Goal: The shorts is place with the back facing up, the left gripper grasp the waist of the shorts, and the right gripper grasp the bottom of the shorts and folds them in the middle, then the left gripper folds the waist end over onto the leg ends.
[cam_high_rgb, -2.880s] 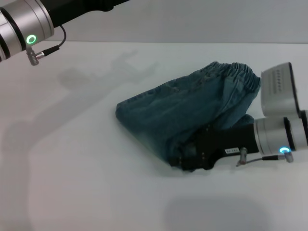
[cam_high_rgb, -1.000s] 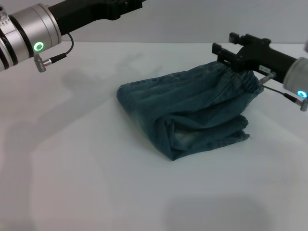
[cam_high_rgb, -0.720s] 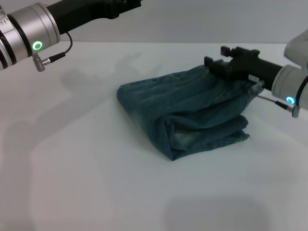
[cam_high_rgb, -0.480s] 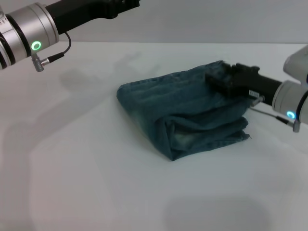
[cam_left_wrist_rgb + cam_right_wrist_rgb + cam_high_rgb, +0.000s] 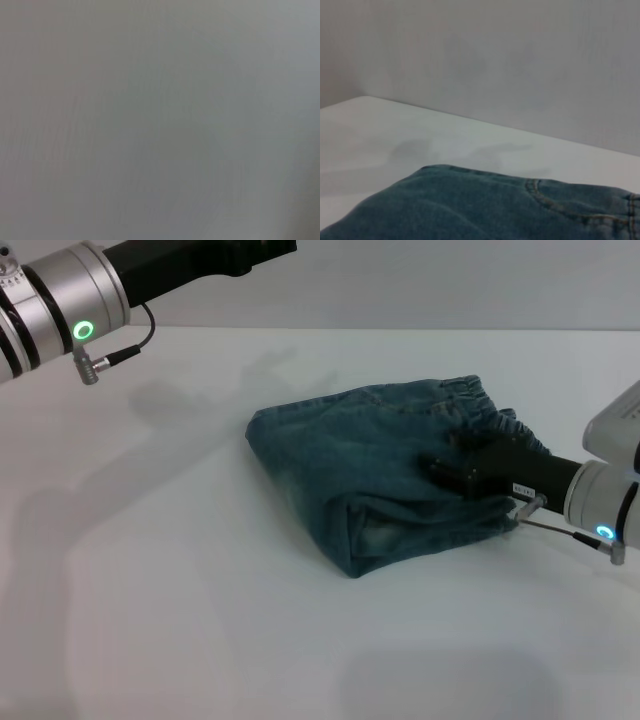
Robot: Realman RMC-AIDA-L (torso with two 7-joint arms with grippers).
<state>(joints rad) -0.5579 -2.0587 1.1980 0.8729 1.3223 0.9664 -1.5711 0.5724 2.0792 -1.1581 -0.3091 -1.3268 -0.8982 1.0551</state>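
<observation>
The blue denim shorts (image 5: 340, 460) lie folded into a thick bundle in the middle of the white table (image 5: 200, 620). Their gathered waist (image 5: 490, 405) shows at the far right edge of the bundle. My right gripper (image 5: 440, 455) comes in low from the right and rests on top of the denim just in front of the waist, its fingers spread and holding nothing. The right wrist view looks along the denim (image 5: 485, 210) past a stitched pocket seam. My left gripper (image 5: 250, 252) is raised at the top left, far from the shorts, with its tips cut off by the frame edge.
A grey wall (image 5: 450, 280) runs behind the table's far edge. The left wrist view shows only plain grey. Bare tabletop surrounds the bundle on the left and front.
My right gripper has moved from the waist toward the front, across the top of the bundle. The left arm has barely moved.
</observation>
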